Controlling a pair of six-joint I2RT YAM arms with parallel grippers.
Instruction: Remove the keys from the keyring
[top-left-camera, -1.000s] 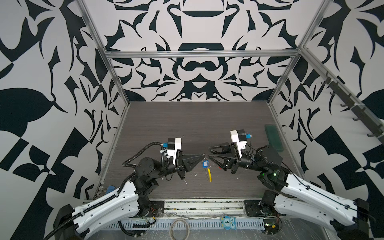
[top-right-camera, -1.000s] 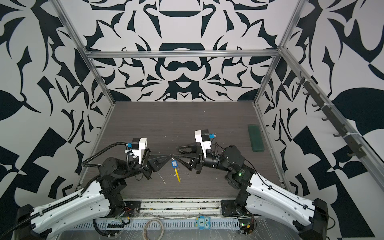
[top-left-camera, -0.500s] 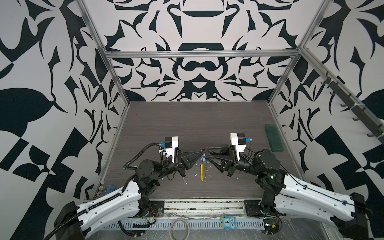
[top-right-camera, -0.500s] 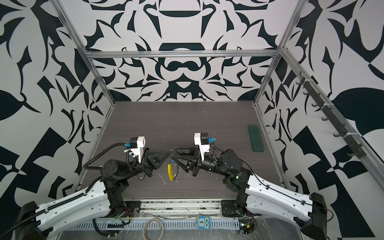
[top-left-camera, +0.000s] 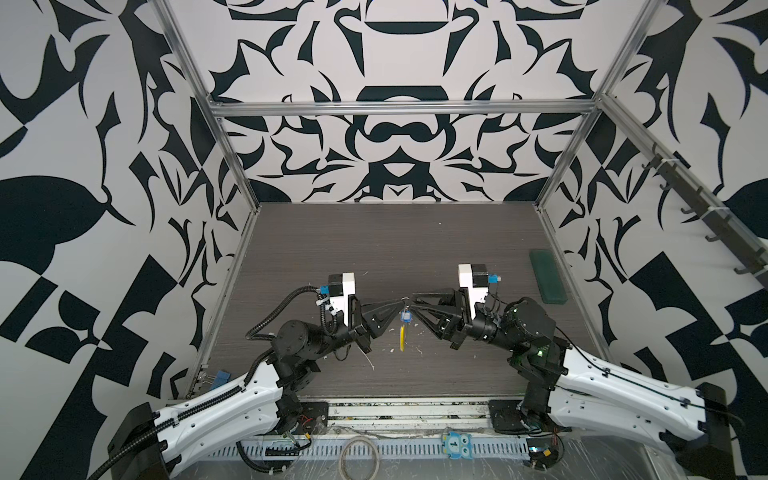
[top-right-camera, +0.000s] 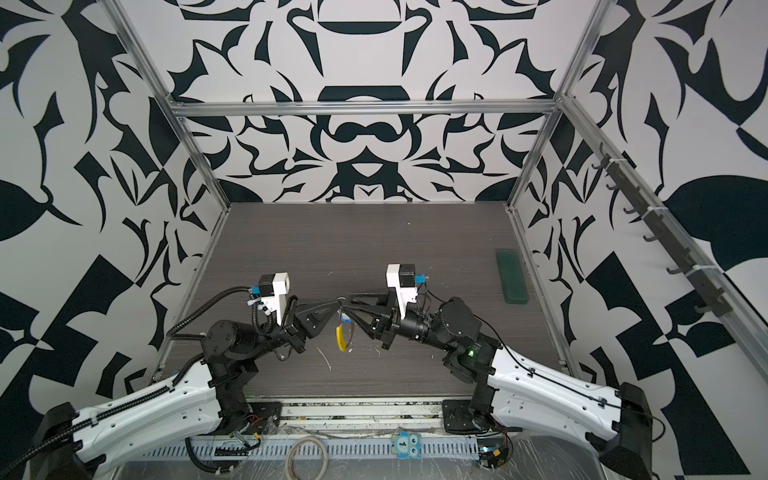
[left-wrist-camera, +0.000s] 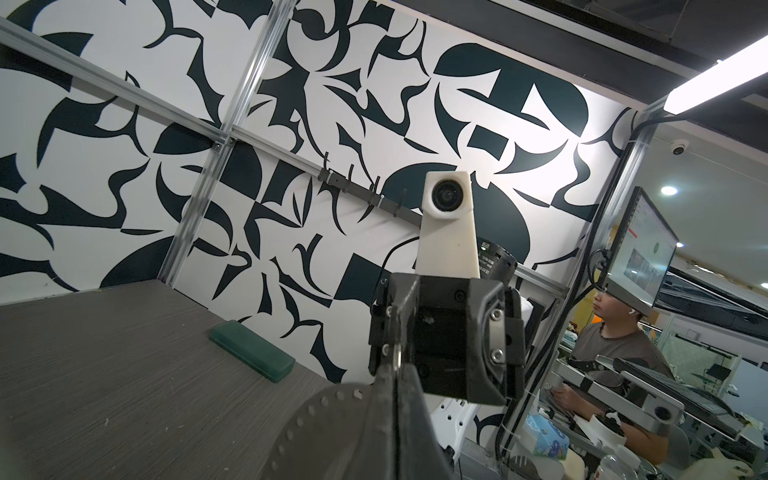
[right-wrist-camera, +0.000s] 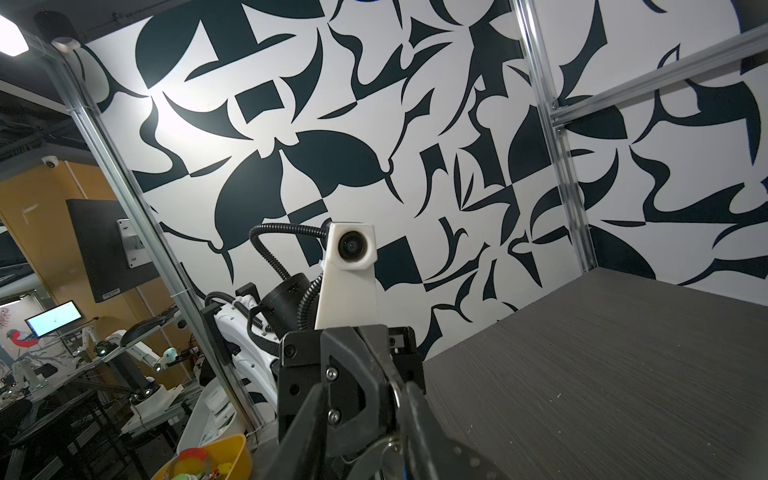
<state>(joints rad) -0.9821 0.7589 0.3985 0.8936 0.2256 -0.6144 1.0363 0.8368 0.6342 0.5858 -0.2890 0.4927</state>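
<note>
The two grippers meet tip to tip above the middle of the table in both top views. My left gripper (top-left-camera: 400, 302) (top-right-camera: 337, 302) is shut on the small metal ring (left-wrist-camera: 397, 355) of the keyring. From that ring hang a blue key (top-left-camera: 405, 317) (top-right-camera: 345, 318) and the keyring's yellow sleeve (top-left-camera: 402, 337) (top-right-camera: 341, 338), with a thin grey strand (top-right-camera: 352, 332) beside it. My right gripper (top-left-camera: 415, 306) (top-right-camera: 352, 307) faces the left one with its fingers apart around the left tip. The ring (right-wrist-camera: 395, 392) rests against one right finger (right-wrist-camera: 415, 411).
A dark green case (top-left-camera: 548, 276) (top-right-camera: 512, 277) (left-wrist-camera: 251, 353) lies by the right wall. A beige hoop (top-left-camera: 359, 459) rests on the front rail. Small white scraps (top-left-camera: 370, 363) dot the table under the grippers. Hooks (top-left-camera: 706, 216) line the right wall.
The right gripper's fingers have drawn closer together. Both grippers and the hanging keyring have shifted a little left and farther back. The left grip is unchanged.
</note>
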